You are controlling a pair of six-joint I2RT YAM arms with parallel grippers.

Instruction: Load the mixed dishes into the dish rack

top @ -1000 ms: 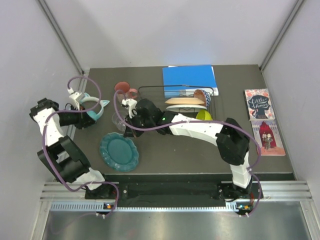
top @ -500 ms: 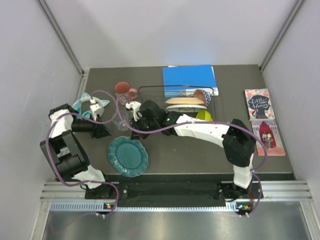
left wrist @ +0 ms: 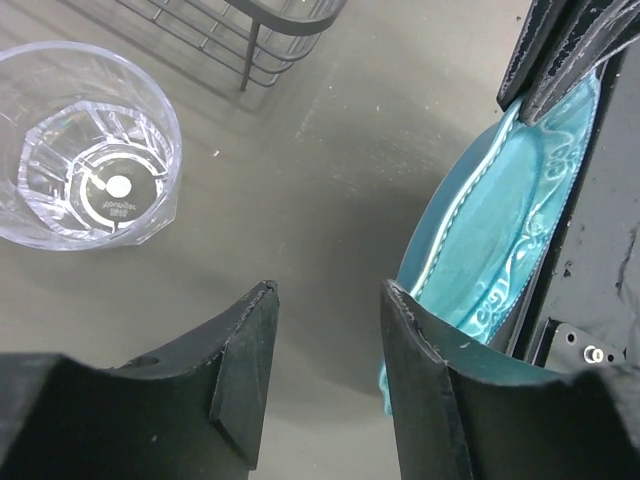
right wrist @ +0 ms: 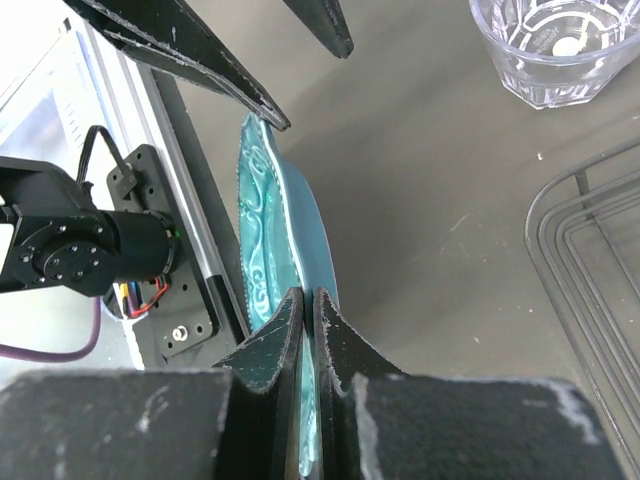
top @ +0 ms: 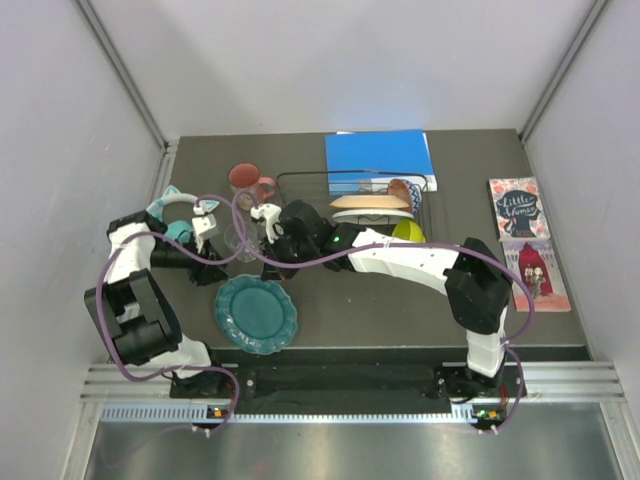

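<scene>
The right pincer (right wrist: pixel 308 298) is pressed tight on the thin rim of the teal scalloped plate (right wrist: pixel 285 225), and the plate is held up roughly flat over the front part of the dark grey surface (top: pixel 350 315), near the black wire dish rack (top: pixel 302 175) but not in it. That is a small hold for a wide plate, so I think it could slip out or swing and chip if the arm goes fast. The left pincer (left wrist: pixel 328 292) is spread with nothing in it, and it sits just beside the plate, so the two could bump. The clear glass cup (left wrist: pixel 85 145) stands close by the rack corner and could get knocked over on the way. The rack already holds a peach plate (top: pixel 368 202), a white plate (top: pixel 372 216) and a yellow-green bowl (top: pixel 407 231), so the teal one may hit them or miss a gap. A pink mug (top: pixel 245 178) waits by the rack. Also on the surface are a blue book (top: pixel 380 155), teal cat-ear headphones (top: pixel 166 202) and two small picture books (top: pixel 515 208), and pale walls close in three sides
</scene>
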